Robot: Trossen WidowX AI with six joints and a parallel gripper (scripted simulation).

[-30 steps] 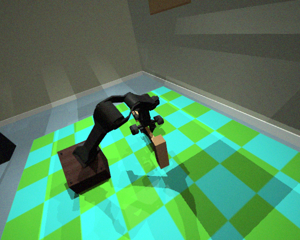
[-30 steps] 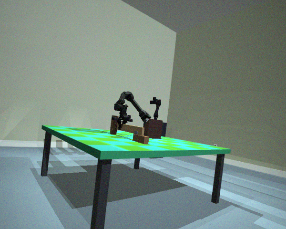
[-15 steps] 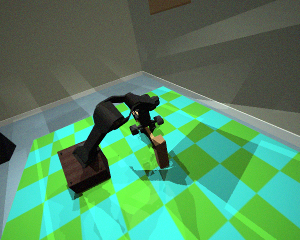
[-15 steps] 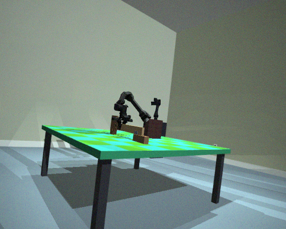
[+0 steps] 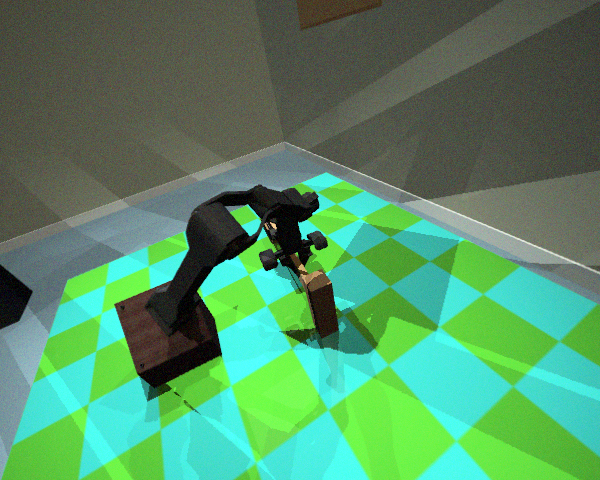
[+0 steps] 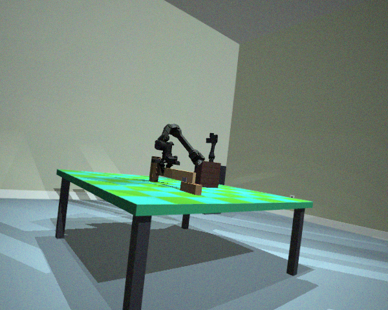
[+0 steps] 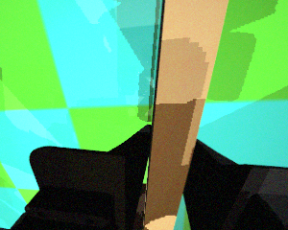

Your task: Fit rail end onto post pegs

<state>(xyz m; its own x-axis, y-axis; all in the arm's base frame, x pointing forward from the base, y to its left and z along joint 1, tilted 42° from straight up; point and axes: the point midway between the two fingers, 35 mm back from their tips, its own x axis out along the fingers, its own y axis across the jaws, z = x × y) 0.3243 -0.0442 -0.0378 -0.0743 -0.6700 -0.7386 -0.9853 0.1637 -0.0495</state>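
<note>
- Our pincer (image 7: pixel 170 192) is clamped nearly shut on the rail (image 7: pixel 182 105), one dark finger (image 7: pixel 86 187) on each side of the narrow wood in the wrist view

- In the top view we see the pincer (image 5: pixel 289 254) pointing down at the rail's near end, close to the post, with the arm (image 5: pixel 207 242) bent over from its dark base block (image 5: pixel 171 335)

- The rail (image 6: pixel 180 174) in the exterior view runs from the post (image 6: pixel 154 169) towards the low block (image 6: pixel 191 188) at its far end; it looks raised off the table (image 6: pixel 187 206) at the post end and close to level, though we cannot be sure at this size

- The far end seems to sit on the low block with its bracket; the bracket itself is too small for us to make out

- We cannot see the pegs or the holes in any view, as the pincer and the rail hide them, so we cannot tell whether the pegs are partly in, fully in, or not yet started

- In the exterior view the rail's end appears to reach the post, but touching or just beside is not something we can settle

- Our judgement: lifting and lining up are done, and the push onto the pegs is either under way or nearly finished

- Left to do: seat the end flat against the post, check the rail is level, then open the pincer and let go
</note>
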